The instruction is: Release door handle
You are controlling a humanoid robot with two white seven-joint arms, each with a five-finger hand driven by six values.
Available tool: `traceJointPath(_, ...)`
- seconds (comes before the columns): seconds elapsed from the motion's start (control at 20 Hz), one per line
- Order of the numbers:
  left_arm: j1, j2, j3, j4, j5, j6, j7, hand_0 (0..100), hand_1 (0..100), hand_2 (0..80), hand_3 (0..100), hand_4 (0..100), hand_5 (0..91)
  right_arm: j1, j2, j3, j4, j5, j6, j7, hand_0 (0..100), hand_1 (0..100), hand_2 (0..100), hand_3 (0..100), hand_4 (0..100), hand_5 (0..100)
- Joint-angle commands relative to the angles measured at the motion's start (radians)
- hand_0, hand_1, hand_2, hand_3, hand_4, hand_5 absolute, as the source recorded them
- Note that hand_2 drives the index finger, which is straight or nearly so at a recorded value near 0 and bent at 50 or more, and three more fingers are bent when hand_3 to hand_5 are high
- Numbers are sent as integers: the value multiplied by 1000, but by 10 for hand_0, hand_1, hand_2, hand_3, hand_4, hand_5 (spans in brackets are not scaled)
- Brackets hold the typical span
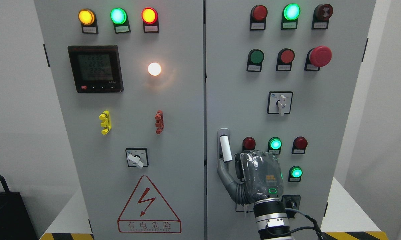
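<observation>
Right hand (254,176) held upright against the right cabinet door (337,110) – thumb extended up to the white door handle (225,148), touching its lower end – remaining fingers hidden, grip state undeterminable.

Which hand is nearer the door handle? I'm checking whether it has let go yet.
Right. The right hand is just right of the door handle, a finger reaching up to the white grip's lower end. The left hand is out of view.
</observation>
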State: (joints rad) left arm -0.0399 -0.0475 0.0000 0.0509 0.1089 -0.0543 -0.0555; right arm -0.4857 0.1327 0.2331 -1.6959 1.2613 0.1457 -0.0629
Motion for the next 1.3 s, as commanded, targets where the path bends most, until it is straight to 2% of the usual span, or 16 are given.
traceJointPath(0.0, 0, 0, 18, 0, 0, 1, 0, 120, 389, 0, 0, 0, 0, 1, -4, -11, -4, 0, 0, -3, 585, 218, 1000, 1000, 1000, 1000)
traceJointPath(1.25, 0, 0, 18, 0, 0, 1, 0, 120, 389, 0, 0, 0, 0, 6, -31, -44, -16, -34, -2, -6, 594, 225, 1000, 1000, 1000, 1000)
